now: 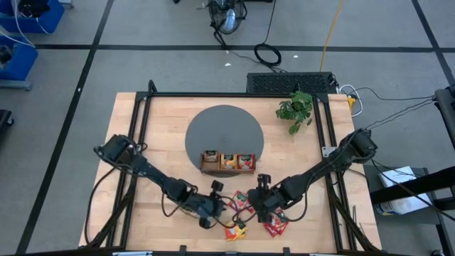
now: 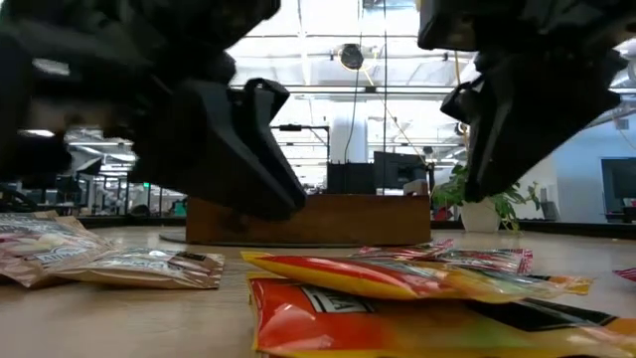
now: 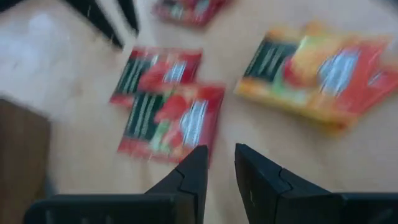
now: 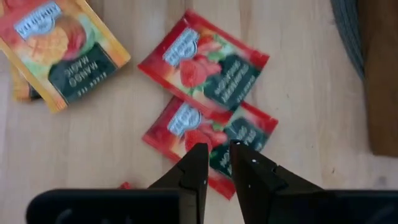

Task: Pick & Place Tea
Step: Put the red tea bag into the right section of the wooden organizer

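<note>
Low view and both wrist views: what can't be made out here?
- Low view: wooden tray contents hidden by its front wall and the dark arms.
- Left wrist view: red sachets print motion-blurred.
- Right wrist view: lower red sachet part-covered by the right gripper; contact unclear.

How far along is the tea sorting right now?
Done: the wooden tray already holds sachets in all three compartments. In hand: nothing; the right gripper hovers over a red sachet, the left gripper beside it. Left: red and orange-yellow sachets on the table.
</note>
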### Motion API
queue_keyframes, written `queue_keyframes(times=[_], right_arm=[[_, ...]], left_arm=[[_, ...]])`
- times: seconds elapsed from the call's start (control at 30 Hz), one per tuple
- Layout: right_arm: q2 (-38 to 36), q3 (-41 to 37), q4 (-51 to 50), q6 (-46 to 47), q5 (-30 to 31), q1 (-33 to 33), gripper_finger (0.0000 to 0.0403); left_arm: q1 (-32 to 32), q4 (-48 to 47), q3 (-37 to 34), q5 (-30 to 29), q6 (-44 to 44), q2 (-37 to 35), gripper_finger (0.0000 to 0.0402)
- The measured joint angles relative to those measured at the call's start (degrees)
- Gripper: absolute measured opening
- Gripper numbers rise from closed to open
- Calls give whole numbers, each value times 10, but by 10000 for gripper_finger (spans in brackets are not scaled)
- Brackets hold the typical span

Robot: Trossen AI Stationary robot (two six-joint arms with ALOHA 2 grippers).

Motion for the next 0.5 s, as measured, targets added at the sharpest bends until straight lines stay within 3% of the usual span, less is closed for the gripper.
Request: queue_keyframes(times=[0.17,0.5], right_arm=[[0,0,30,6,12,-18,60],[1,0,39,138,-9,-29,87]], left_arm=[[11,0,5,-7,-2,8,88],[13,-6,4,33,-27,14,88]])
